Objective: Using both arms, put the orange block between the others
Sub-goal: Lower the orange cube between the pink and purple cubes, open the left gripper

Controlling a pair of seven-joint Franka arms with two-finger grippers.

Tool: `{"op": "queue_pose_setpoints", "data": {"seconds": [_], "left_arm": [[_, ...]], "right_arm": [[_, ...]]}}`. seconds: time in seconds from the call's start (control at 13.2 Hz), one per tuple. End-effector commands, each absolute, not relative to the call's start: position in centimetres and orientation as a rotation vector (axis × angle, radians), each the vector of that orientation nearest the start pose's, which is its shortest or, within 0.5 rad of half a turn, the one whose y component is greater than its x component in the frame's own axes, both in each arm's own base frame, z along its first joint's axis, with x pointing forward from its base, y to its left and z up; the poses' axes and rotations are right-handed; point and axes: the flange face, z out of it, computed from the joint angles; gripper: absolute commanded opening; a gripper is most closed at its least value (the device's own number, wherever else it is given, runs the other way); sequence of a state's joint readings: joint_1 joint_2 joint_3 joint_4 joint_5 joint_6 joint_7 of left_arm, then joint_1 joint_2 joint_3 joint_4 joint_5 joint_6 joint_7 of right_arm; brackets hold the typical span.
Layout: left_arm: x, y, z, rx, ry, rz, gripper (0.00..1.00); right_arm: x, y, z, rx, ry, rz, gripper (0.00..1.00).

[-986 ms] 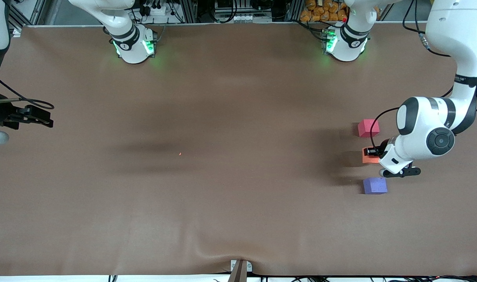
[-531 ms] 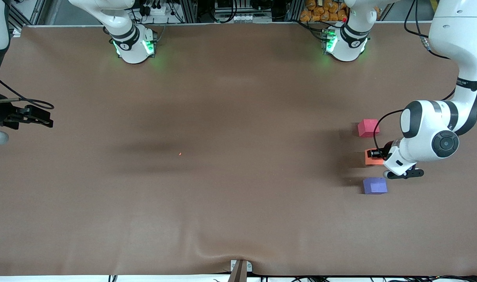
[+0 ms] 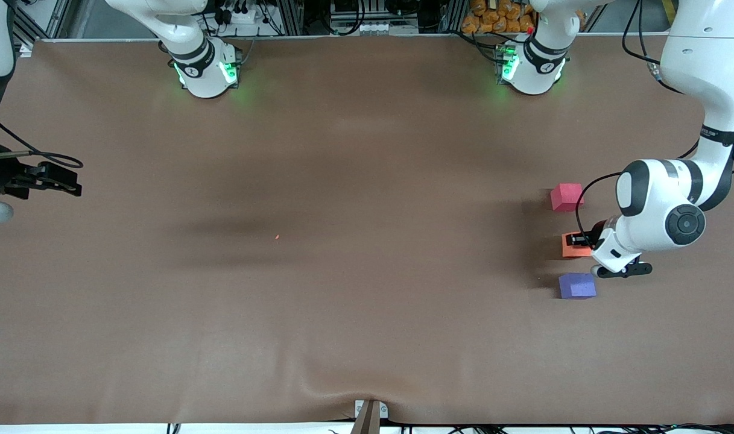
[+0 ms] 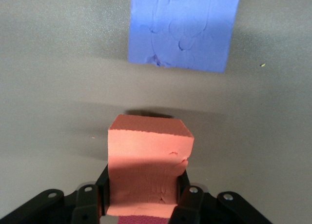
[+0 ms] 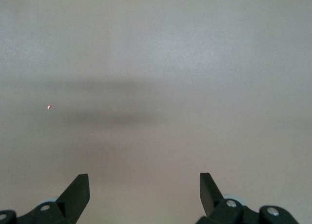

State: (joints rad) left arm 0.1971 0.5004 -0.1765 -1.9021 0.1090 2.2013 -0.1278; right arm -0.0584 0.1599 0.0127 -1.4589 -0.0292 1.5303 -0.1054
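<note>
The orange block (image 3: 573,246) (image 4: 148,151) is between the fingers of my left gripper (image 3: 582,240) (image 4: 144,185), which is shut on it. It hangs low in the gap between the two others; I cannot tell whether it touches the table. The pinkish-red cube (image 3: 566,196) lies farther from the front camera. The purple-blue cube (image 3: 577,286) (image 4: 183,29) lies nearer to it. All three are toward the left arm's end of the table. My right gripper (image 3: 58,179) (image 5: 145,182) waits open over the right arm's end of the table, with nothing between its fingers.
A tiny orange crumb (image 3: 277,237) (image 5: 48,107) lies on the brown table cover (image 3: 367,150) near the middle. The cover wrinkles at the front edge above a small mount (image 3: 370,413). The two arm bases (image 3: 207,69) (image 3: 531,66) stand along the back edge.
My left gripper has shifted slightly with the orange block and sunk lower between the two cubes. The right arm has not moved.
</note>
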Motion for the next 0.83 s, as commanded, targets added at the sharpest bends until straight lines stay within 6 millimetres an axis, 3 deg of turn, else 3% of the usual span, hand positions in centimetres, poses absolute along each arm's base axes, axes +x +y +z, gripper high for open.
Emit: {"op": "queue_pose_setpoints", "data": {"seconds": [0.0,0.61,0.68,0.76], "left_arm": [[61.1,2.0,22.3,-3.143,-0.194,0.274,0.0],[61.1,2.1,21.0,-3.149,-0.198,0.269,0.0],[61.2,2.1,20.8,-3.15,-0.194,0.264,0.14],[61.2,2.5,20.8,-3.15,-0.204,0.261,0.57]], "right_arm": [[59.5,-3.3,58.7,-3.168,-0.092,0.143,1.0],[59.5,-3.4,58.7,-3.168,-0.092,0.143,1.0],[59.5,-3.4,58.7,-3.168,-0.092,0.143,1.0],[59.5,-3.4,58.7,-3.168,-0.092,0.143,1.0]]}}
